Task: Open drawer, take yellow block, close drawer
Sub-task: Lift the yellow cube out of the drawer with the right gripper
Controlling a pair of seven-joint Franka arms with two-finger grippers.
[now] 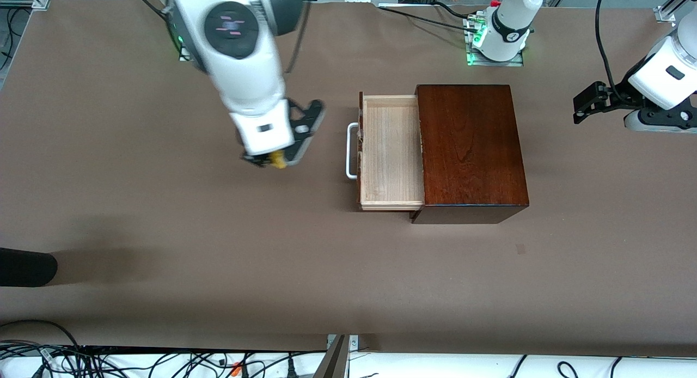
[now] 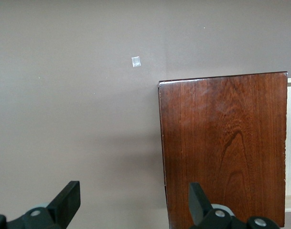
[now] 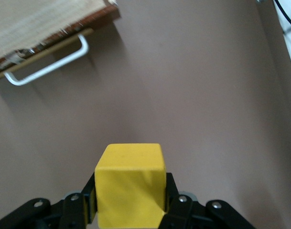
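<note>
Fingers of right gripper (image 3: 131,210) tight on smooth yellow block (image 3: 130,185); left gripper's (image 2: 131,202) apart.

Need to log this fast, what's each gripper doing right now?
Left gripper: open, empty, over the table beside the wooden box.
Right gripper: shut on the yellow block, above the table.

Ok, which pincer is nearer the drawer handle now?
Right. The right pincer holds the yellow block over the table before the handle; the left pincer waits past the box.
</note>
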